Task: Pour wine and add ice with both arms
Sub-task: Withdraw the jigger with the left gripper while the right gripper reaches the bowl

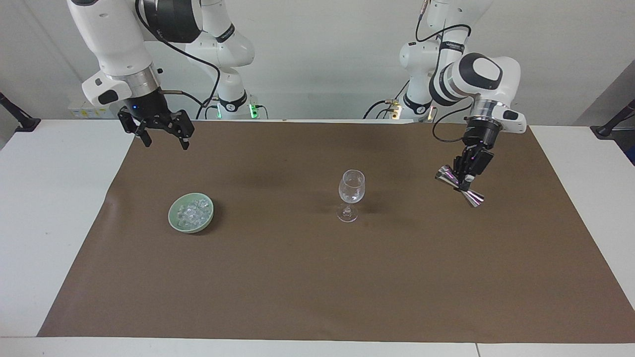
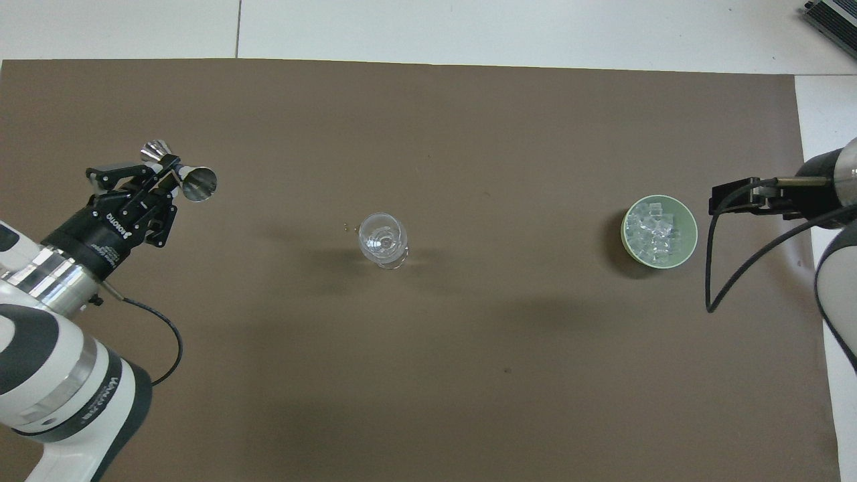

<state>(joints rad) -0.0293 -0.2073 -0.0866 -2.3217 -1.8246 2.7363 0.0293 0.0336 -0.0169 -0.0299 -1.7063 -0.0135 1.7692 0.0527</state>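
A clear stemmed glass point(image 1: 351, 191) point(image 2: 382, 239) stands upright mid-mat; I cannot make out wine in it. My left gripper point(image 1: 465, 183) point(image 2: 167, 175) is shut on the waist of a silver double-cone jigger point(image 1: 476, 199) point(image 2: 199, 184). It holds the jigger tilted above the mat, off to the side of the glass toward the left arm's end. The ice point(image 1: 192, 212) point(image 2: 653, 231) fills a pale green bowl point(image 1: 172, 218) point(image 2: 693, 231) toward the right arm's end. My right gripper point(image 1: 166, 145) point(image 2: 724, 199) hangs open and empty above the mat's edge, beside the bowl.
A brown mat point(image 1: 317, 277) covers most of the white table point(image 1: 54, 198). A few tiny droplets point(image 2: 345, 227) lie on the mat next to the glass. The right arm's black cable point(image 2: 720, 281) loops over the mat by the bowl.
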